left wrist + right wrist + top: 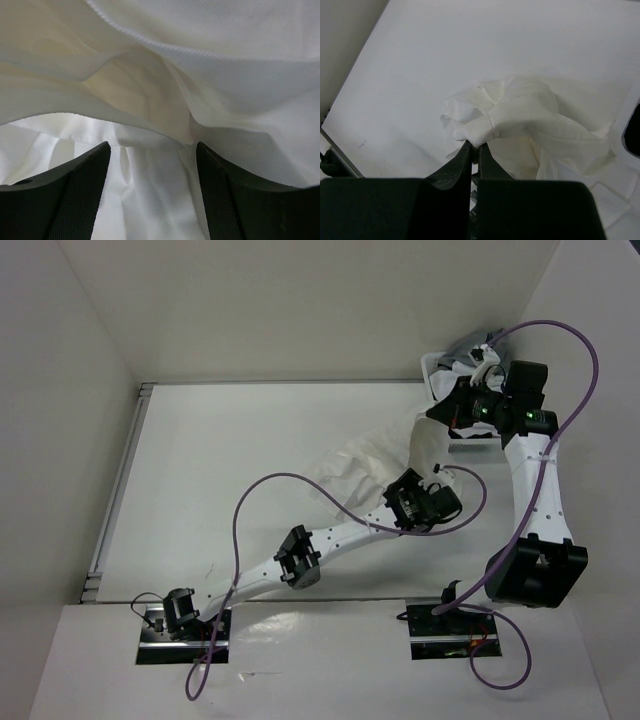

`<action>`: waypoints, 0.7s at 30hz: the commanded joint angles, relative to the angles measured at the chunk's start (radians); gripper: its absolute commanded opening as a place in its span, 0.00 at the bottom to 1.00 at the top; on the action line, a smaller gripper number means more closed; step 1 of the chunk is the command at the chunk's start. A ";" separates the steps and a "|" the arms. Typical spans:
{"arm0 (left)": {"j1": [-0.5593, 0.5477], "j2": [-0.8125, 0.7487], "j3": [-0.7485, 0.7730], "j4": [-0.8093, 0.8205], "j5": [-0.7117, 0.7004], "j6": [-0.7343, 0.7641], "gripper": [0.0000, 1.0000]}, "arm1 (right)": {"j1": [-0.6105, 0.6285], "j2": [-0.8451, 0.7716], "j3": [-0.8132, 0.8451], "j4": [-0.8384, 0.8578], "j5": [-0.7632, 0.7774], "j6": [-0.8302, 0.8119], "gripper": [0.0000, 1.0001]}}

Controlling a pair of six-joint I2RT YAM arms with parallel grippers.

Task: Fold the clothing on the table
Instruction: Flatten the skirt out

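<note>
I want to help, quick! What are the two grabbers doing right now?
Left gripper: open, the clothing just ahead.
Right gripper: shut on the clothing.

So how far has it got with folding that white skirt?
Barely started. Nothing looks folded: the skirt lies bunched on the table. In hand: the right jaws are shut on a ribbed edge of it, raised off the table; the left jaws hang open close over it. Left: spreading it flat and every fold.

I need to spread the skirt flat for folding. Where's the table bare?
Bare: the left half of the table, between the metal rail and the skirt. Crowded: the right side, where the left gripper and the right gripper meet the bunched skirt.
</note>
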 commanded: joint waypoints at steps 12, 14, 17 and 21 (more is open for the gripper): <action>-0.020 0.037 0.041 0.170 -0.093 0.159 0.68 | -0.010 -0.054 0.004 0.041 -0.042 0.014 0.00; -0.020 0.037 0.041 0.182 -0.093 0.172 0.68 | -0.010 -0.054 0.004 0.041 -0.051 0.014 0.00; -0.020 0.037 0.041 0.202 -0.093 0.195 0.64 | -0.010 -0.054 0.004 0.041 -0.051 0.014 0.00; -0.020 0.037 0.041 0.202 -0.104 0.204 0.55 | -0.010 -0.054 0.004 0.041 -0.051 0.014 0.00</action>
